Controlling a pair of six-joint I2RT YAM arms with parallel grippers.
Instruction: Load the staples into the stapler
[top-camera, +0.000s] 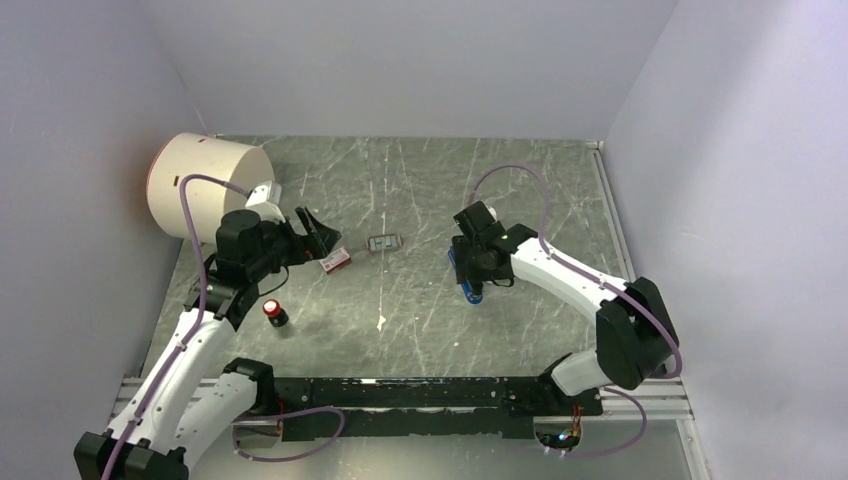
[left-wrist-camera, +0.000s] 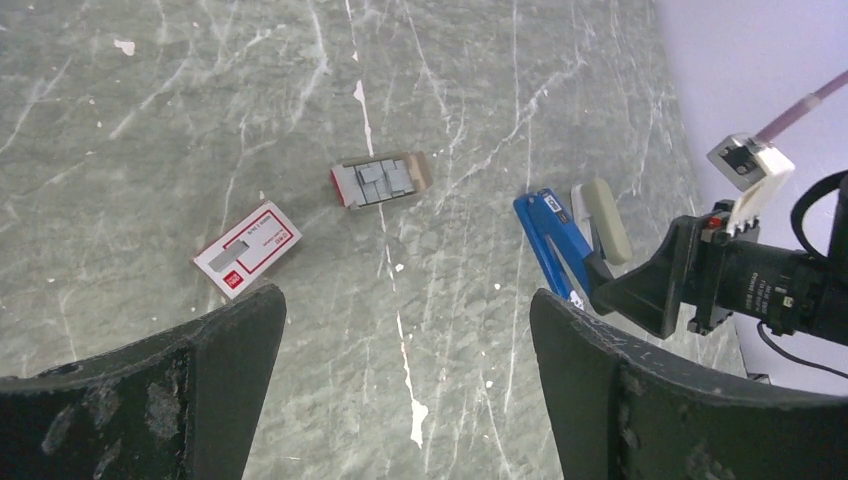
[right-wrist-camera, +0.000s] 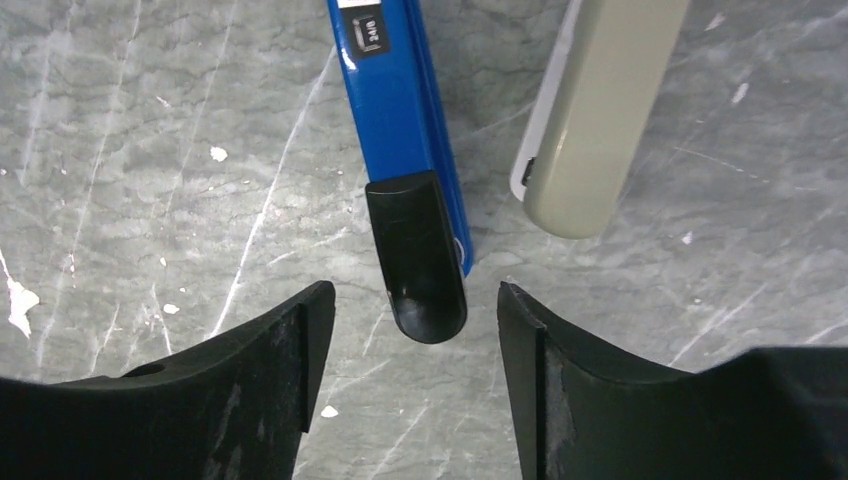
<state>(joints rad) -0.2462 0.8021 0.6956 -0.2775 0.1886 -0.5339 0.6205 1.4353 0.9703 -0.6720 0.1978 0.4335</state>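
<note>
The blue stapler lies flat on the marble table, its black end pointing at my right wrist camera. My right gripper is open, low over that black end, which sits between the fingertips without touching them. In the top view the right gripper covers most of the stapler. The open tray of grey staples lies mid-table, also in the top view. My left gripper is open and empty above bare table, near the red and white staple box.
A pale off-white bar lies just right of the stapler. A small red-capped bottle stands near the left arm. A large white cylinder stands at the back left. Walls close in the table on three sides.
</note>
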